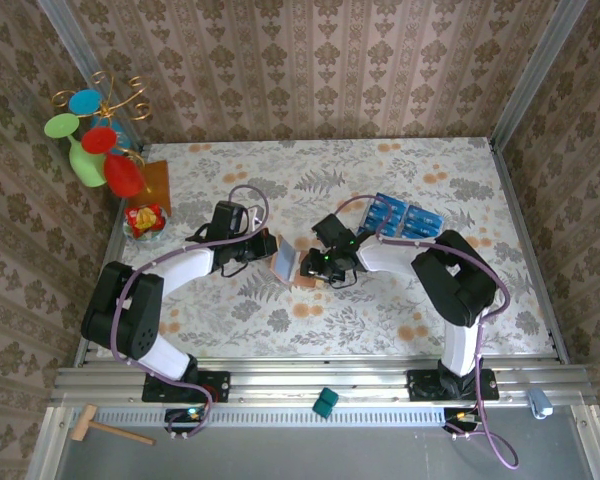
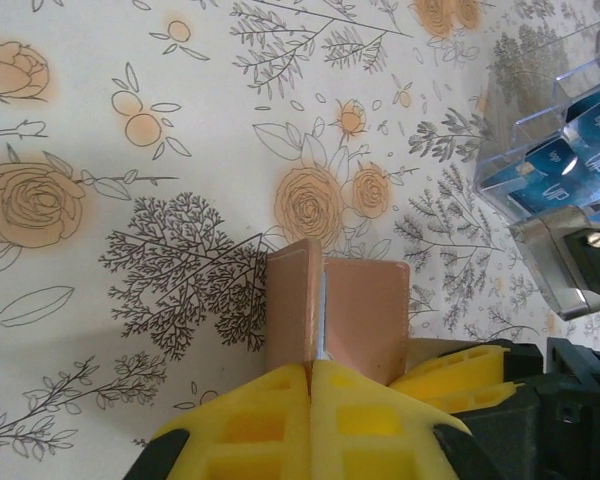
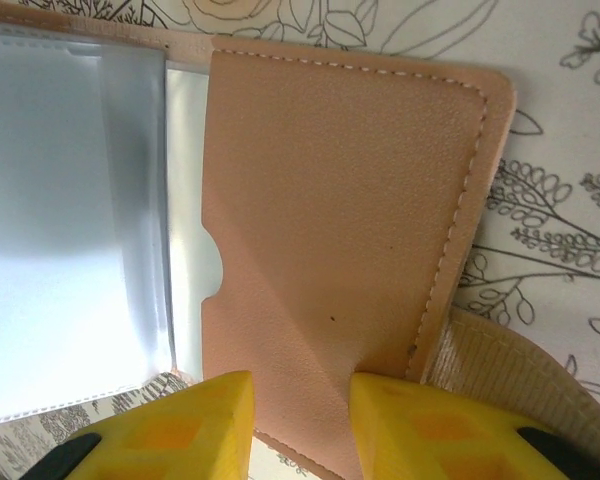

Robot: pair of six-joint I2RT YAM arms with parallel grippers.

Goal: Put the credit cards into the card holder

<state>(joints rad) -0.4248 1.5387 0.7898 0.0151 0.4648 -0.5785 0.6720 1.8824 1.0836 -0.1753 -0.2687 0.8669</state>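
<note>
Open card holder [image 2: 360,310] being gripped from one side, left end effector [image 2: 311,372] clamping shut on its edge, right end effector [image 3: 300,405] open over one flap.

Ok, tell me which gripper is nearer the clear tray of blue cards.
Right. The right gripper, open over the card holder, sits just near-left of the tray; the left gripper holds the holder's other side, farther from it.

White arms [image 1: 185,265], black joints [image 1: 120,320], purple cables [image 1: 250,187] — yellow gripper fingers [image 2: 260,420]
</note>
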